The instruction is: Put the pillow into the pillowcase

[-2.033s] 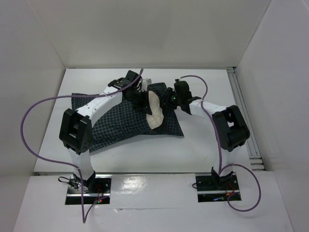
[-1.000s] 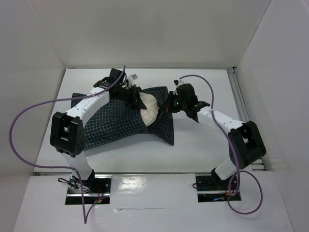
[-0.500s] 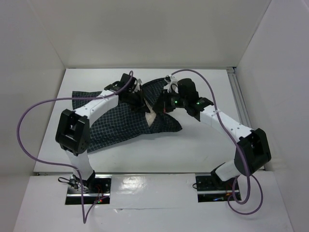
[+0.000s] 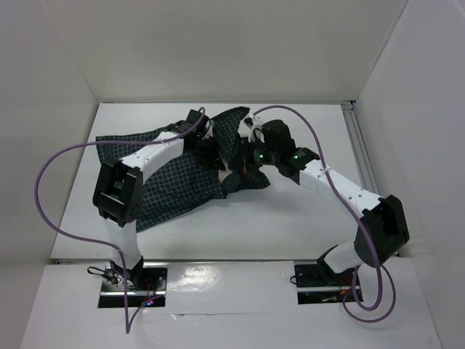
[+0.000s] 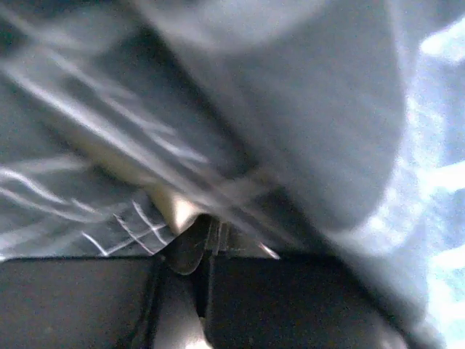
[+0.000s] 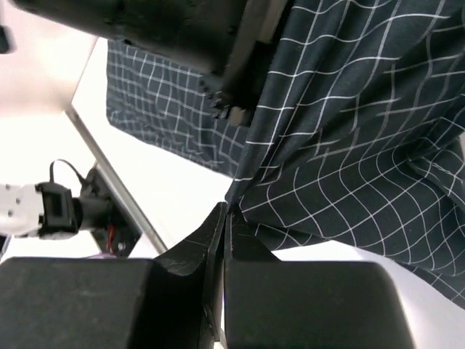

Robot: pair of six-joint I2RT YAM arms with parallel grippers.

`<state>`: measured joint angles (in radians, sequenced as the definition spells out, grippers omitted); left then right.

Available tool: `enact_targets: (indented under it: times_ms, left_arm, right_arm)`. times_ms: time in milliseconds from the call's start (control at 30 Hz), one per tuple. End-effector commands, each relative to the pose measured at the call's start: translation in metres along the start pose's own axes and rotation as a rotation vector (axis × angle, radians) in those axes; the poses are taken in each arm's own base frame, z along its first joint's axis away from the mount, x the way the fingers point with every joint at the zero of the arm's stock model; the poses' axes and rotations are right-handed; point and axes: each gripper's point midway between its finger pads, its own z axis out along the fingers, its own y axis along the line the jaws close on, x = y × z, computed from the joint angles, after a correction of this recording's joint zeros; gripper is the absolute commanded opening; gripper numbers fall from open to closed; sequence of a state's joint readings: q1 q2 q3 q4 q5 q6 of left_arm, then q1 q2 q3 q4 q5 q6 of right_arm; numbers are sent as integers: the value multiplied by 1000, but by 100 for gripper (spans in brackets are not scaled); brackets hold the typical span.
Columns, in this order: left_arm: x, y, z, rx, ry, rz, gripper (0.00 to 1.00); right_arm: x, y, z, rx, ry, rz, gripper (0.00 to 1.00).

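Note:
The dark checked pillowcase (image 4: 163,182) lies bunched across the table's middle, its right end gathered up between my grippers. The pillow is mostly hidden in the top view. In the blurred left wrist view only a cream patch of it (image 5: 176,209) shows under folds of the pillowcase (image 5: 65,138). My left gripper (image 4: 211,151) is buried in the fabric, its jaws together (image 5: 205,233) on the pillowcase right by that cream patch. My right gripper (image 4: 243,166) is shut (image 6: 227,212) on a gathered edge of the pillowcase (image 6: 349,131) and holds it off the table.
White walls enclose the table on three sides. A metal rail (image 4: 363,160) runs along the right edge. Purple cables loop above both arms (image 4: 65,156). The left arm's black links (image 6: 174,29) hang close over the fabric in the right wrist view.
The cream pillow showed between the grippers earlier and is now mostly covered by fabric. The right gripper moved left and the pillowcase's right end bunched up toward the middle.

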<state>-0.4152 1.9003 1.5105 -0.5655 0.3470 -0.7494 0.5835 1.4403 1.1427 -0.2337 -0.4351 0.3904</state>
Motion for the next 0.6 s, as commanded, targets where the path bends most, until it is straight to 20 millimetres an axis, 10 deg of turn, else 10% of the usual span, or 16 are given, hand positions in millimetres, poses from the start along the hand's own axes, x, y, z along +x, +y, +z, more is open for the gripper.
enact_targets:
  times_ms: [0, 267, 367, 433, 567]
  left_arm:
    - [-32, -11, -26, -19, -81, 162, 0]
    - [13, -16, -74, -58, -32, 227, 60]
    - [23, -12, -84, -68, 1, 240, 68]
    - [29, -11, -91, -71, 6, 249, 65]
    - [26, -6, -96, -98, -32, 243, 10]
  right_arm:
    - [4, 16, -3, -17, 12, 31, 0]
    - [-5, -13, 43, 49, 27, 94, 0]
    - [-5, -14, 49, 41, 33, 95, 0]
    - [-9, -12, 48, 37, 25, 100, 0]
    - [-4, -20, 50, 52, 37, 113, 0]
